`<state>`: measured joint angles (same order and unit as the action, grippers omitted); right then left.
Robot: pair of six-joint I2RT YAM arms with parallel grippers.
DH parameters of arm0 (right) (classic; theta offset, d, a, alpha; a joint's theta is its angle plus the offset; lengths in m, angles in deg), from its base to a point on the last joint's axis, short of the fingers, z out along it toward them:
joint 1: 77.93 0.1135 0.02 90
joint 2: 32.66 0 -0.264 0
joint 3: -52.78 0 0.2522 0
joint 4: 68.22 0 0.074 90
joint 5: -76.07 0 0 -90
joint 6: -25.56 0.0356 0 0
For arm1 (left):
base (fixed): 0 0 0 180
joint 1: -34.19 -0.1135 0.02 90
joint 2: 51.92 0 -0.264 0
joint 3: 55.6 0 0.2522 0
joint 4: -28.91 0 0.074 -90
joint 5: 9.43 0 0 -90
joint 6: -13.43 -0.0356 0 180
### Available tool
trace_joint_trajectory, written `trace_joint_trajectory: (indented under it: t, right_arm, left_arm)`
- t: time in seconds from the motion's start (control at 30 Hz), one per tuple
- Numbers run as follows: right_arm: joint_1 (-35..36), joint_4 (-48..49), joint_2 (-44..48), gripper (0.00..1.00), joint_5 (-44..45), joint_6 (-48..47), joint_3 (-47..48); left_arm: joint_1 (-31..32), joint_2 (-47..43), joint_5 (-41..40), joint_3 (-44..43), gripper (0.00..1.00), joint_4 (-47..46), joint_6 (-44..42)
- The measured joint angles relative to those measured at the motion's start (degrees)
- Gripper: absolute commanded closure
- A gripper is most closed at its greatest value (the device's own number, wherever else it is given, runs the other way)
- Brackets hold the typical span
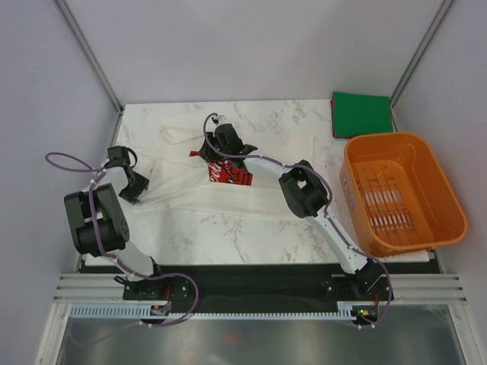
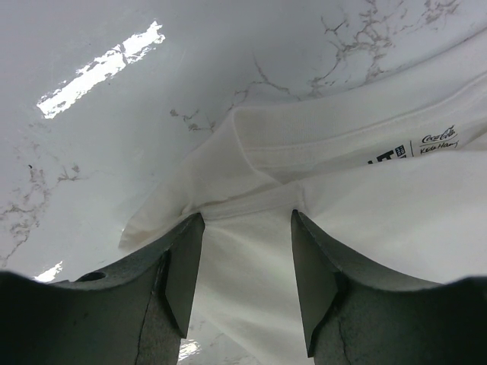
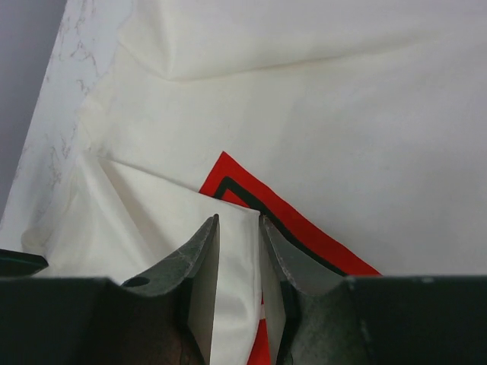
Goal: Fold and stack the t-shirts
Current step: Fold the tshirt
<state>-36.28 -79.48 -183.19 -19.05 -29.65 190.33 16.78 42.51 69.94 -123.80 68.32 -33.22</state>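
The white t-shirt (image 1: 266,163) lies spread on the marble table, its red chest print (image 1: 228,176) partly showing. My right gripper (image 1: 221,146) is over the shirt's middle. In the right wrist view it (image 3: 239,222) is part open at a folded flap of white cloth that lies over the red print (image 3: 304,228). My left gripper (image 1: 141,186) is at the shirt's left edge. In the left wrist view it (image 2: 247,220) is open, with the white cloth (image 2: 380,205) near the collar label between its fingers. The dark green t-shirt (image 1: 361,114) lies folded square at the back right.
The orange slatted basket (image 1: 449,198) stands at the right side of the table, in front of the green tee. Grey walls close in the left, back and right. Bare marble (image 1: 251,228) lies in front of the shirt.
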Motion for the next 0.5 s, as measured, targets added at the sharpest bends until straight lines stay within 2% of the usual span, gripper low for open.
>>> trace_joint_trajectory:
  t: [0.23,0.33,0.47,0.5]
  right_arm:
    - [0.07,-0.28,-3.10,0.67,-1.25,-0.74,2.43]
    - [0.15,-0.79,-3.61,0.76,-1.27,-1.29,3.32]
    - [0.28,-0.83,-4.13,0.81,-1.07,-1.64,3.98]
    - [0.31,-0.90,-4.17,0.88,-1.05,-1.77,4.09]
  left_arm:
    - [0.00,0.00,-0.02,0.00,0.41,0.02,-0.24]
    - [-0.04,0.00,0.00,0.00,0.41,0.02,-0.37]
    - [-0.04,0.00,-0.04,0.00,0.41,0.04,-0.42]
    - [-0.07,0.00,-0.04,0.00,0.41,0.04,-0.44]
